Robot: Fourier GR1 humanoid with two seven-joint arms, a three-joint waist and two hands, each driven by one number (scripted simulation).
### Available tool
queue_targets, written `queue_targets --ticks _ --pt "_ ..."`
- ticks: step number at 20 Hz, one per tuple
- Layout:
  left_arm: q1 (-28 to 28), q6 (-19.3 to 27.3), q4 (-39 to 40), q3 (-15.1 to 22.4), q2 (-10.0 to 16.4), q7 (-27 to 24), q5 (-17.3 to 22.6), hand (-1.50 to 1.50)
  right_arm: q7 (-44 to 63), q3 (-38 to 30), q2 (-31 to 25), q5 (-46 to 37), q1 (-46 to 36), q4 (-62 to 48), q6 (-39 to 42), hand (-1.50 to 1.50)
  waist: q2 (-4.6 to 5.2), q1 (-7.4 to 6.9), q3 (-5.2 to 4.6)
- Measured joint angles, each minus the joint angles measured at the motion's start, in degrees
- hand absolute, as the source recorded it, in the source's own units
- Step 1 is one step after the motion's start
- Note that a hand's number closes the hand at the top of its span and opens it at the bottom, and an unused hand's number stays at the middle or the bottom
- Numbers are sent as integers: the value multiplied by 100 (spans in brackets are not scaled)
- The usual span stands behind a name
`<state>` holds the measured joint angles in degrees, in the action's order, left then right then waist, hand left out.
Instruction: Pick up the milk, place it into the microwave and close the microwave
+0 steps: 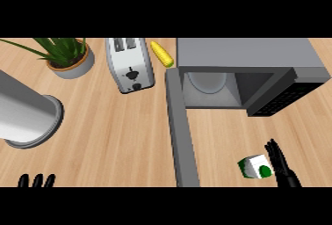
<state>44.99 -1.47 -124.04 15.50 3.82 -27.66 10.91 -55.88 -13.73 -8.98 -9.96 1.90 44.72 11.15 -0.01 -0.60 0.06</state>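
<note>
Right hand [283, 166]: fingers straight and together, pointing toward the microwave [259, 55], not curled round anything. They lie along the right side of the milk [254, 168]; cannot tell whether they touch it.

Milk: on the counter [110, 132] in front of the microwave, right of the open door [179, 132]. It seems to lie on its side, a white face with a green circle turned up.

Left hand [36, 180]: resting at the lower left edge, fingers up and relaxed, holding nothing.
</note>
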Motion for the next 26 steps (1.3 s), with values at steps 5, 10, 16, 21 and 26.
queue_targets --ticks 5,10,16,21,26 --pt "11 -46 257 -27 -14 -245 20 -150 -169 90 -36 -61 -206 -363 -110 -150 -5 3 -7" --pt "58 -69 182 -26 40 -240 80 -150 -260 207 -72 -76 -360 -543 -142 -150 -8 3 -17" --pt "193 -93 301 64 51 -504 4 -150 -234 258 4 43 -522 -684 -158 -150 -13 15 -48" --pt "169 -186 368 -118 186 -557 169 -150 -265 154 65 175 -734 -882 -283 150 -10 18 -47" --pt "184 -169 223 -107 228 -407 235 -150 -370 153 121 -8 -992 -1006 -737 150 -2 6 -19"
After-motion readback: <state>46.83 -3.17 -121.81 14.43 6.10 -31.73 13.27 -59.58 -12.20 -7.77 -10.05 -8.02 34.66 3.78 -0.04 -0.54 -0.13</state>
